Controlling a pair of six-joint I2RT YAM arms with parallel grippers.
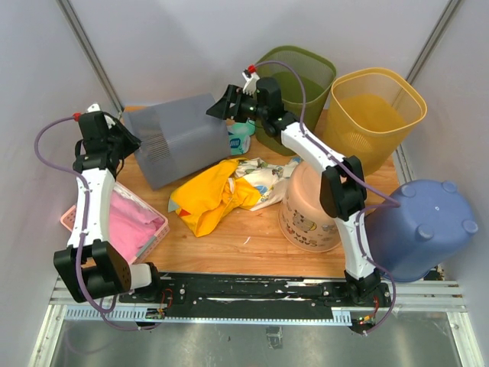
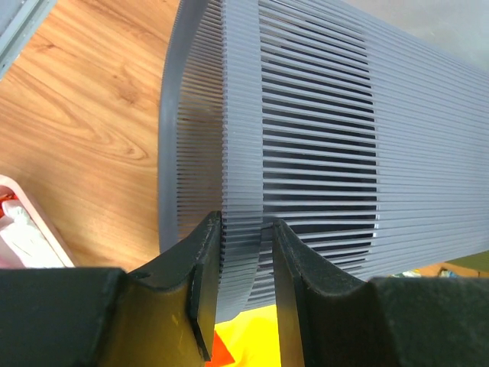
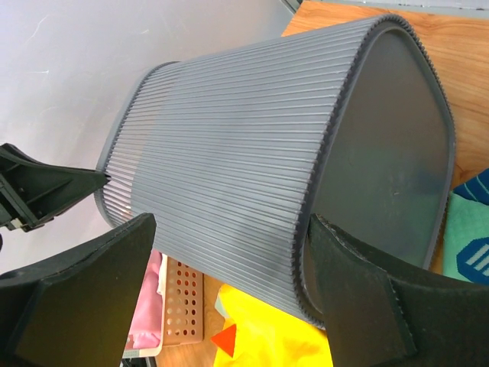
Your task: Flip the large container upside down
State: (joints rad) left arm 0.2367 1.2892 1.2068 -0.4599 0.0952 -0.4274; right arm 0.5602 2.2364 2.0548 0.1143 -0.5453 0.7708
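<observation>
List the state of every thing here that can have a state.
grey bin, tipped on its side
left gripper, shut on the grey bin's rim
right gripper, open, at its base end
green bin, upright
yellow bin, upright
blue bin, upside down, feet up

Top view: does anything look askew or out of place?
The grey bin is tipped on its side, rim pinched by the left gripper. A blue tub sits tilted, bottom up, past the right edge of the table.
</observation>
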